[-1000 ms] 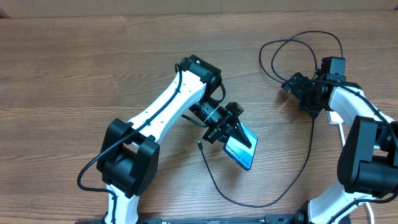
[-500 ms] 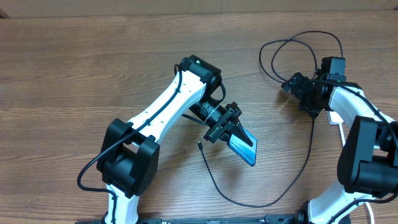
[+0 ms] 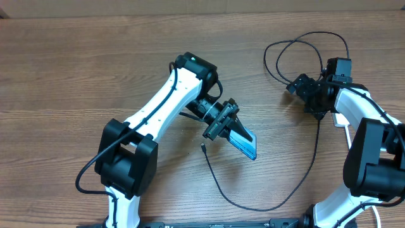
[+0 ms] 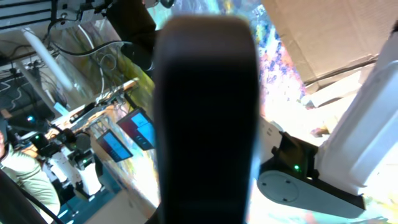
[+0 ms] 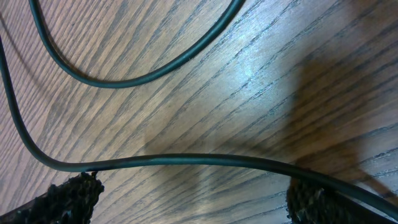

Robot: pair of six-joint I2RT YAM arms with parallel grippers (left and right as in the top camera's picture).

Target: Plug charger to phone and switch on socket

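One phone [image 3: 245, 144], one charger [image 3: 314, 158], two hands. The left hand [image 3: 233, 132] is clamped on the phone – a slim slab with a dark frame, tilted so that its cyan screen shows as a narrow strip – near the middle of the table [image 3: 76, 63]. The charger's thin black cable loops across the right side; its small connector tip [image 3: 203, 149] lies near the phone, not touching it. The right hand [image 3: 307, 92] is spread wide – the cable runs between its fingertips [image 5: 62, 199].

Wide bare table [image 3: 63, 76] lies left of the left arm [image 3: 158, 107]; the charger [image 3: 253, 208] loops across the right half.
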